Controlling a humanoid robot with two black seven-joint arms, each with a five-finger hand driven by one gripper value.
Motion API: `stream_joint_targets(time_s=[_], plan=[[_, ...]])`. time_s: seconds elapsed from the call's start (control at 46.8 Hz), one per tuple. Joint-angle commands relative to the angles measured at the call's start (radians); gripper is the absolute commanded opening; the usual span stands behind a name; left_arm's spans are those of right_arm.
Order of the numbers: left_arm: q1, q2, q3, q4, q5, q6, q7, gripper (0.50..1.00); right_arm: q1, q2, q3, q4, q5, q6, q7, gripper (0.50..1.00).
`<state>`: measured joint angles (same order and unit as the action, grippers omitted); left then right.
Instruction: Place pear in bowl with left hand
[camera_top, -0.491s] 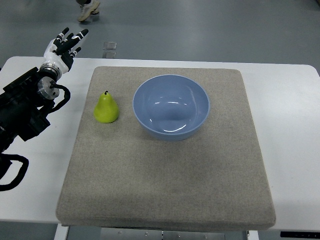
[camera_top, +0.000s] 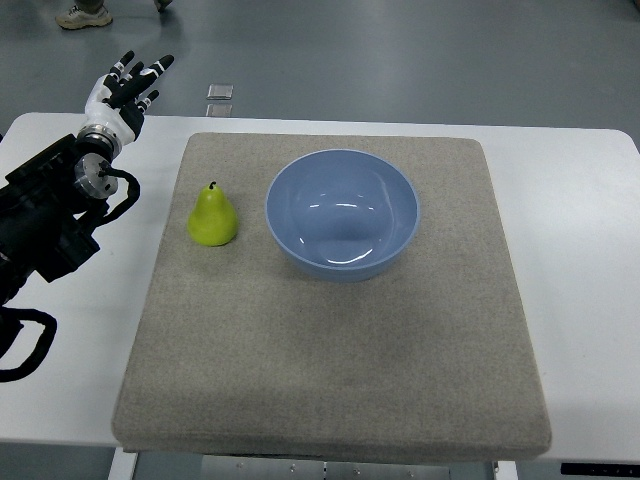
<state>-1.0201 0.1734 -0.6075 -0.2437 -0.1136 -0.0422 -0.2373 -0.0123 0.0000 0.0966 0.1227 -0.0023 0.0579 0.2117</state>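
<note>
The left arm (camera_top: 45, 225) comes in over the left edge of the white desk (camera_top: 580, 230), a dark, bulky limb with black cables looping off its side. It stretches toward the far left corner of the desk, and the left hand (camera_top: 122, 97) at its end sits right at that corner, just past the far edge. The hand is white with black fingertips, and its fingers (camera_top: 150, 70) are spread wide and point away from the robot, up and out toward the floor beyond the desk. It holds nothing.

A grey felt mat (camera_top: 330, 360) covers most of the middle of the desk. The pear (camera_top: 212, 217) stands upright on the mat near its left edge, toward the far side, yellow-green with a short dark stem on top. It is well apart from the hand, which is nearer the far left corner, off the mat. Just to the right of the pear, close but not touching, sits the blue bowl (camera_top: 343, 213), round and glossy, with nothing inside it. The bowl lies in the far half of the mat, roughly at its centre from left to right.

Beyond the far edge of the desk, a small clear square object (camera_top: 220, 92) lies on the grey floor (camera_top: 420, 50), and a person's shoe (camera_top: 84, 15) shows at the top left of the view.
</note>
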Motion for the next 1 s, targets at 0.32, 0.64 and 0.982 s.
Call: stream_joint_targets(time_s=[0.32,0.64,0.982], plan=[[-0.005,0.014,0.002,-0.006,0.002,0.001,0.001,0.994,0.000,0.000,0.000,0.000,-0.001,0.000,0.000,0.926],[-0.011,0.015,0.003,-0.014,0.006,0.001,0.003,0.994,0.000,0.000,0.000,0.000,0.001,0.000,0.000,0.926],[-0.018,0.047,0.110,-0.078,0.008,-0.002,0.012,0.992,0.000,0.000,-0.002,0.000,-0.001,0.000,0.000,0.926]])
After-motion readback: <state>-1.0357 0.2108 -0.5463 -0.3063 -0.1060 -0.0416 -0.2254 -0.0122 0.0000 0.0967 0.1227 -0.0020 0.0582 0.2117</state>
